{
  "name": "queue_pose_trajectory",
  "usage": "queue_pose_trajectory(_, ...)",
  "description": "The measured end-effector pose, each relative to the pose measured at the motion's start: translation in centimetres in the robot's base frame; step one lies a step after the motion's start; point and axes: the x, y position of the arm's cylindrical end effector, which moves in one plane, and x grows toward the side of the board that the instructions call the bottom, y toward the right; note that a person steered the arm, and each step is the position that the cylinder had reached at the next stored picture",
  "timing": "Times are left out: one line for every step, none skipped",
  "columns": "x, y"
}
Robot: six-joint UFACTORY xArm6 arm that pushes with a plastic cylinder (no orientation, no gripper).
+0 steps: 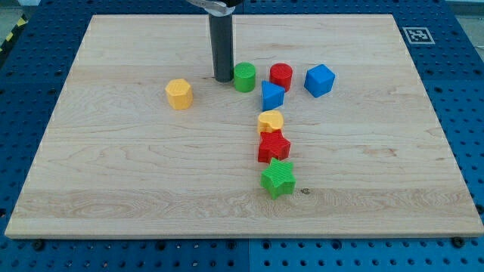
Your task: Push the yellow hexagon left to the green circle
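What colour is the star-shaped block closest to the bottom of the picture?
Green. The green star shows plainly in the camera view, just below the red star.

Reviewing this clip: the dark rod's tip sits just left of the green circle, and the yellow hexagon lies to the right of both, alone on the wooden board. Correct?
Not quite. The camera view shows the yellow hexagon block to the view's left of both, not the right. The rest holds: my tip sits just left of the green circle block, and the hexagon lies alone on the wooden board.
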Motion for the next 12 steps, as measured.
queue_pose_trajectory(0.0, -2.8)
queue_pose_trajectory(0.0, -8.7)
queue_pose_trajectory(0.0, -12.7)
queue_pose_trajectory(1.6, -12.7)
queue_pose_trajectory(7.2, -12.7)
queue_pose_trajectory(8.4, -12.7)
queue_pose_trajectory(8.4, -11.1)
queue_pose_trajectory(8.4, -10.6)
queue_pose_trajectory(7.2, -10.4)
queue_pose_trajectory(5.8, -10.2)
queue_pose_trajectory(5.6, -9.1)
queue_pose_trajectory(6.1, -8.9)
